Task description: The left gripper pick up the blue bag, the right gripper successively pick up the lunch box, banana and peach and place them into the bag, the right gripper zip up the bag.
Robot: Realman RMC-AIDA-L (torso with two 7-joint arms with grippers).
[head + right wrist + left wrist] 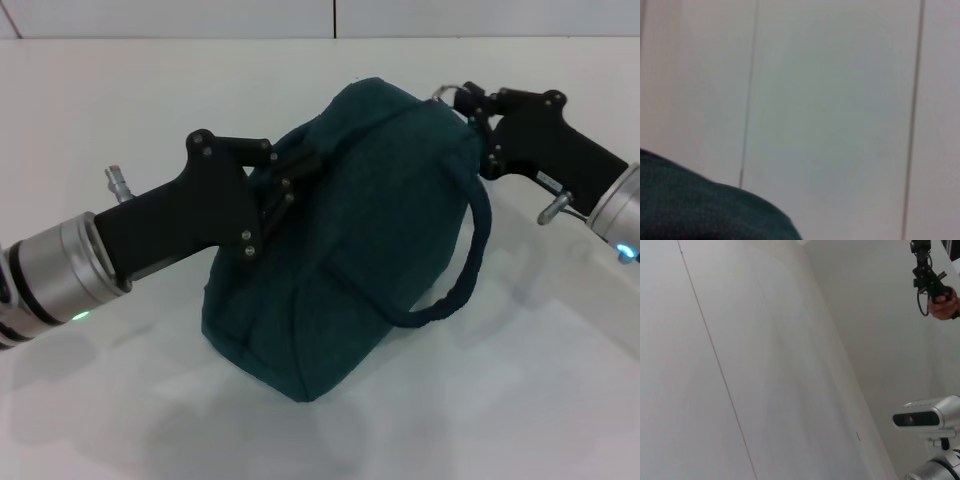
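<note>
Right gripper (470, 100) pinches the zipper pull at the blue bag (370, 240)'s far end; left gripper (290, 170) clamps the upper left edge.

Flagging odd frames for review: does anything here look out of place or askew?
Nothing looks spilled or damaged. The bag sits slumped on the table, left claw at its top edge, right claw at its far end.

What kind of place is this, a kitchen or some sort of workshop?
Probably a robot lab or test room, not a kitchen. A plain white table holds only a blue bag, gripped by the left tool while the right tool is at its top end. Bare white walls and a mounted camera stand nearby.
</note>
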